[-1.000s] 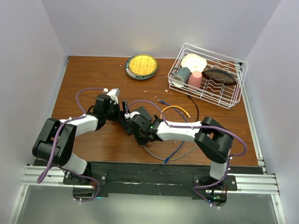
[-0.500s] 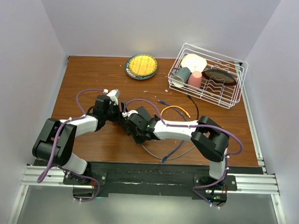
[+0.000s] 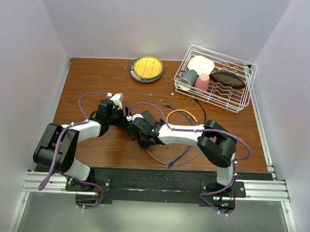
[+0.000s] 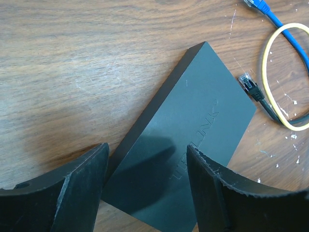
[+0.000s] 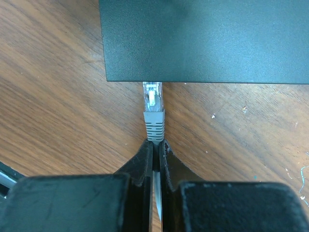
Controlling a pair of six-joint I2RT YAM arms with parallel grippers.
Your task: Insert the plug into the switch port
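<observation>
As the plug (image 5: pixel 153 104) sits at the switch (image 5: pixel 203 38) edge, the right tool (image 5: pixel 155 145) (pinched shut on it) should push straight in, while the wide-spread left tool (image 4: pixel 146 162) closes to brace the switch.

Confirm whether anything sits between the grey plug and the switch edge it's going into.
Nothing visible. The right end effector pinches the grey plug behind its boot; the plug's tip meets the edge of the black switch, with only bare table beside it. The ports themselves are hidden.
</observation>
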